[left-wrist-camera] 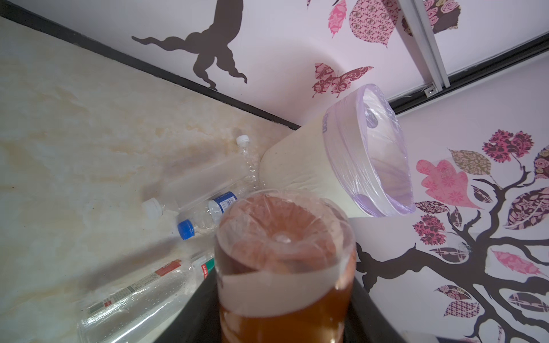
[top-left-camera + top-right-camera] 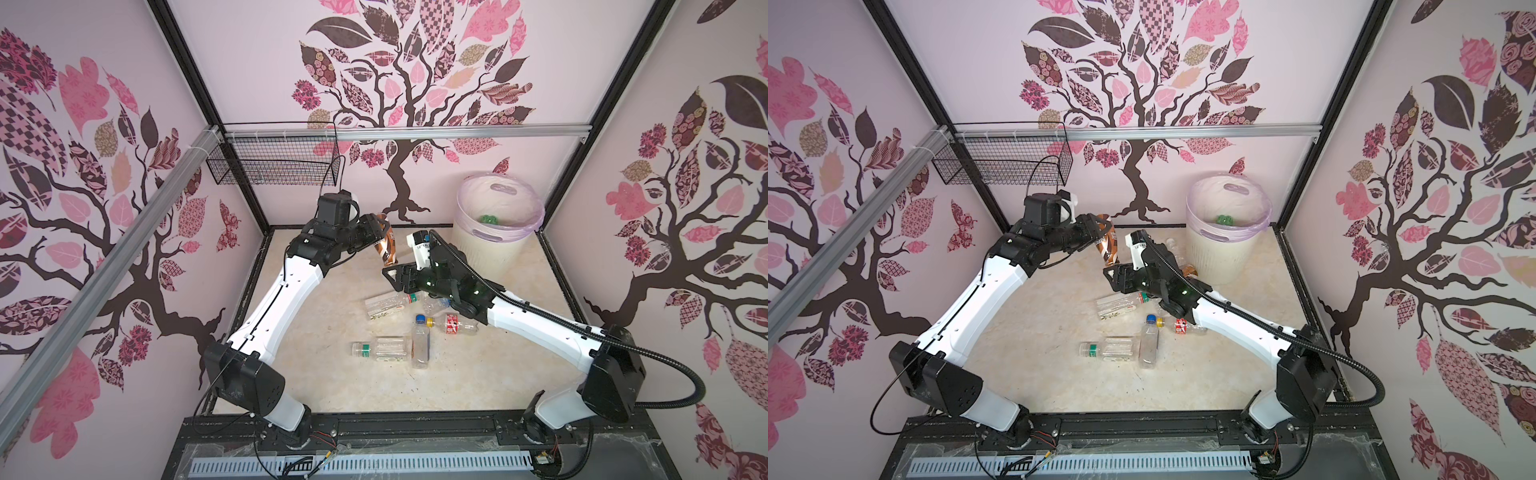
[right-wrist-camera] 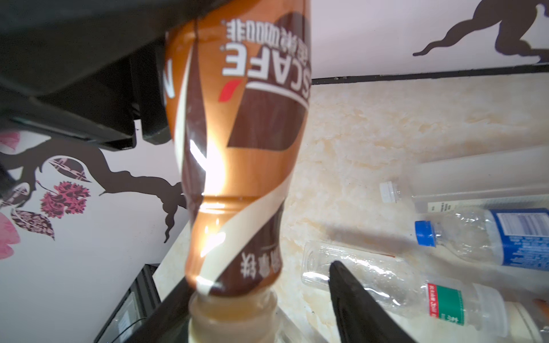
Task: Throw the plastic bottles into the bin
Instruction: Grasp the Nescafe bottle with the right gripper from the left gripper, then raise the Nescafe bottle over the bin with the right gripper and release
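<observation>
A brown-labelled coffee bottle hangs cap-down above the floor, left of the bin. My left gripper is shut on its upper body. My right gripper sits at the bottle's neck, open: one finger touches the neck, the other finger stands apart. The cream bin with lilac liner stands back right, a green bottle inside. Several clear bottles lie on the floor.
A black wire basket hangs on the aluminium rail at the back left. Patterned walls close in three sides. More clear bottles lie against the bin's foot, partly under my right arm. A black frame edges the floor.
</observation>
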